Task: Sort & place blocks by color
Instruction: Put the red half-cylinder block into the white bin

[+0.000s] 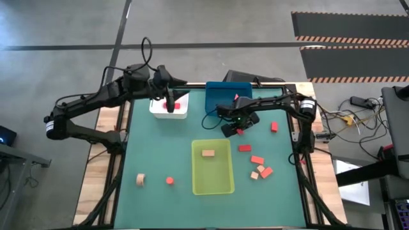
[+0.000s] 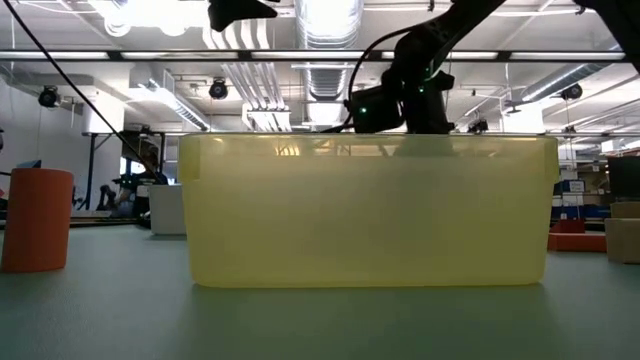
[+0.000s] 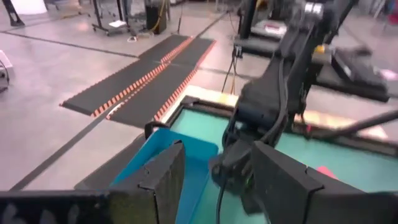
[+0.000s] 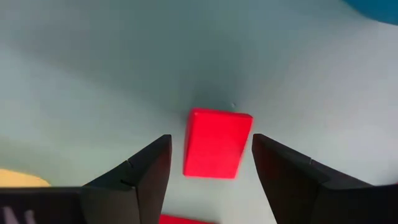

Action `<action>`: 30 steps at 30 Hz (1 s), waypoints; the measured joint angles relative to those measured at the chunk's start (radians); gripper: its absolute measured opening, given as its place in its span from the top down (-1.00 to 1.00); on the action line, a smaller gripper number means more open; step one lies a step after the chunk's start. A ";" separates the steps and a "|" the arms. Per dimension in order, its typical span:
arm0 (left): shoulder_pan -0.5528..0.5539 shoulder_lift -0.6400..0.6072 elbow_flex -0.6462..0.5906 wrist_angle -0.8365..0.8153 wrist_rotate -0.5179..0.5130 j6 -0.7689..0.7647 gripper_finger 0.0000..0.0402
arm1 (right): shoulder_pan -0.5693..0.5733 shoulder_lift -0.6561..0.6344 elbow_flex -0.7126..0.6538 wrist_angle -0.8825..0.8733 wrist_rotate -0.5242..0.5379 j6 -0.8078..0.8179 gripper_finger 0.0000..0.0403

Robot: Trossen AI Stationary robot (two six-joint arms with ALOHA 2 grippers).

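- Hovering over the table (image 1: 160,153), the right gripper (image 4: 210,163) is being held open astride a red block (image 4: 216,143) beside the blue bin (image 1: 228,99).
- Lowering and closing are judged to be needed next.
- The left gripper (image 3: 214,177) is being held open above the white bin (image 1: 169,109).

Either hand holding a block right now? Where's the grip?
Neither. Right hand is open, straddling a red block on the mat without touching. Left hand is open, empty.

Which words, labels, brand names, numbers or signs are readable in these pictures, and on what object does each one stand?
None can be read.
The blocks, the yellow-green bin, the blue bin and the white bin show no print.
In the right wrist view, pale marks at the bottom left corner are cut off, not readable.
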 joint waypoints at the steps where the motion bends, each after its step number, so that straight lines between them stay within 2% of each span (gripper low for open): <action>1: 0.001 0.000 0.000 0.016 -0.001 -0.010 0.16 | 0.000 0.005 0.000 0.010 0.000 -0.001 -0.05; 7: 0.002 0.000 0.010 0.079 -0.006 -0.012 0.16 | 0.000 0.024 -0.001 0.012 -0.005 -0.002 0.05; 15: 0.002 0.002 0.006 0.094 -0.006 -0.026 0.16 | 0.000 0.016 -0.001 0.013 -0.009 -0.008 0.39; 24: 0.002 0.002 0.007 0.093 -0.006 -0.064 0.16 | -0.003 -0.096 -0.001 0.024 -0.009 -0.048 0.40; 30: 0.002 0.008 -0.001 0.091 -0.006 -0.063 0.16 | -0.006 -0.257 -0.001 0.192 -0.056 -0.082 0.37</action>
